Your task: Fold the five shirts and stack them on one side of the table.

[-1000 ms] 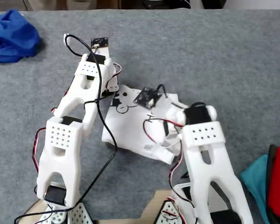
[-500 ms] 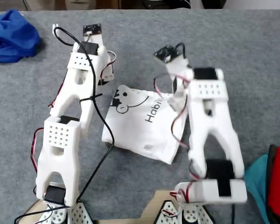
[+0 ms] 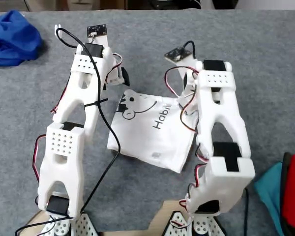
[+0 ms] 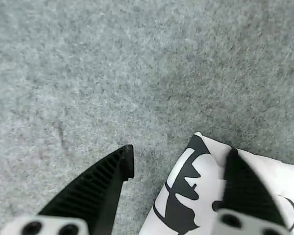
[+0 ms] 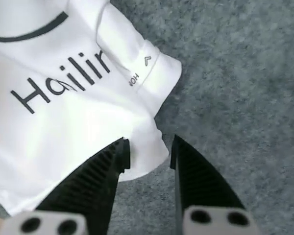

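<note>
A folded white shirt (image 3: 152,130) with a black bear print and lettering lies flat mid-table. My left gripper (image 3: 122,77) hangs open just beyond its far left corner; in the left wrist view the gripper (image 4: 179,161) straddles that printed corner of the white shirt (image 4: 196,196) and grey cloth. My right gripper (image 3: 187,92) stands at the shirt's far right edge. In the right wrist view it (image 5: 149,152) is open, with the hem corner of the white shirt (image 5: 88,107) lying under the gap.
A crumpled blue shirt (image 3: 12,37) sits at the far left corner of the grey table (image 3: 265,73). Teal (image 3: 270,189) and red (image 3: 294,191) shirts lie at the near right edge. Both arm bases stand at the near edge.
The right arm swung from over the shirt's near right part to its far right edge. The left arm pulled back slightly toward the far side. The shirt now lies uncovered.
</note>
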Controlling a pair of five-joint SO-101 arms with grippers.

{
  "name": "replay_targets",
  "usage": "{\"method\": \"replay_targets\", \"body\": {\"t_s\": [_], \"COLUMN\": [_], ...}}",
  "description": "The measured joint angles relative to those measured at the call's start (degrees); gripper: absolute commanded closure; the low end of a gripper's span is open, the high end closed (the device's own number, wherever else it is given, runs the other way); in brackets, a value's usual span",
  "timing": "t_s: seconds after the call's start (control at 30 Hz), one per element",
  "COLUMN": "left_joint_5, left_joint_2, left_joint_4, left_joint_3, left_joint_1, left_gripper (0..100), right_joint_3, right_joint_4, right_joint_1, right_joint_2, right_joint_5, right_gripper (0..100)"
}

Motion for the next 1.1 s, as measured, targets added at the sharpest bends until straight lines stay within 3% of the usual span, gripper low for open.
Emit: {"method": "replay_targets", "body": {"t_s": [0.33, 0.53, 1.1], "left_joint_5": [-0.1, -0.1, -0.1], "left_joint_2": [1.4, 1.6, 1.6], "left_joint_4": [0.0, 0.0, 0.0], "left_joint_3": [0.0, 0.0, 0.0], "left_joint_1": [1.9, 2.5, 2.5], "left_gripper": [64, 64, 64], "right_joint_3": [0.0, -0.1, -10.4], "right_joint_4": [-4.7, -5.3, -3.0], "right_joint_1": [0.0, 0.7, 0.7], "right_joint_2": [8.4, 8.5, 8.6], "right_joint_5": [0.0, 0.0, 0.0], "right_gripper": [84.4, 99.5, 97.6]}}
